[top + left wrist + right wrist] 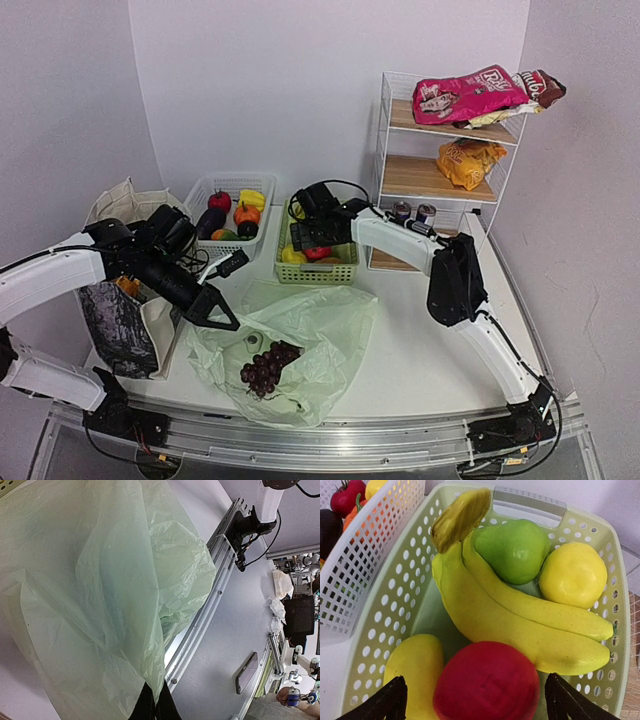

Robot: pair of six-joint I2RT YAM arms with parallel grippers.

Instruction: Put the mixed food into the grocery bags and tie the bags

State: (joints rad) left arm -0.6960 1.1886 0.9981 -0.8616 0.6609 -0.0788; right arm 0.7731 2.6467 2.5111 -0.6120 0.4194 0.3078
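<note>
- Red apple (pixel 487 680) lies in the green basket (pixel 600 535), framed by the spread right fingers (pixel 387 705); descend centred, close gently;
- left fingers (pixel 150 707) pinch the plastic bag (pixel 100 580) on the desk (pixel 420 370); lift its mouth wider.

My table (pixel 420 350) is white. Pale-green plastic bag (pixel 325 320) lies crumpled at front-center. Canvas tote (pixel 115 325) stands at my left edge. White basket (pixel 232 181) & green basket (pixel 320 277) sit side by side twd the back, wire shelf rack (pixel 420 176) back right.

Pink snack packet (pixel 468 97): white lettering blurred; nothing legible anywhere.
</note>
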